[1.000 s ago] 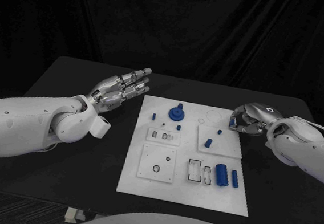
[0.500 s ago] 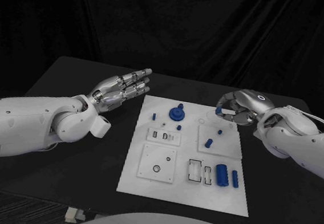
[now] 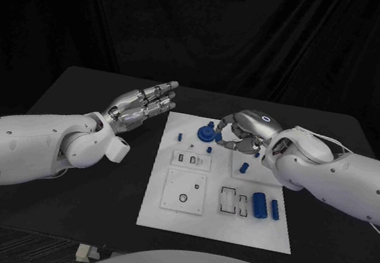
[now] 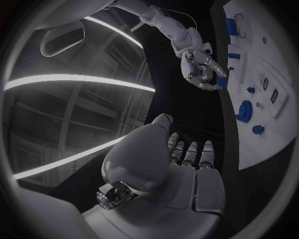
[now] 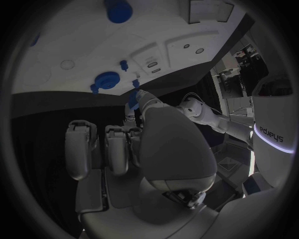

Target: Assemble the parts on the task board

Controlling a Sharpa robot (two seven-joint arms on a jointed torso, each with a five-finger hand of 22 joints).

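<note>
The right robot hand [image 3: 239,129] pinches a small blue peg [image 4: 222,81] above the white task board [image 3: 214,223]; the left robot hand [image 3: 142,106] hovers flat, fingers straight, holding nothing.

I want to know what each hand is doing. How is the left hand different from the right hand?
The left hand hovers beside the board, over the black table; the right hand is above the board's far end. The left hand's fingers lie straight and hold nothing; the right hand's are curled, pinching a small blue part. Both are silver, on white arms.
</note>
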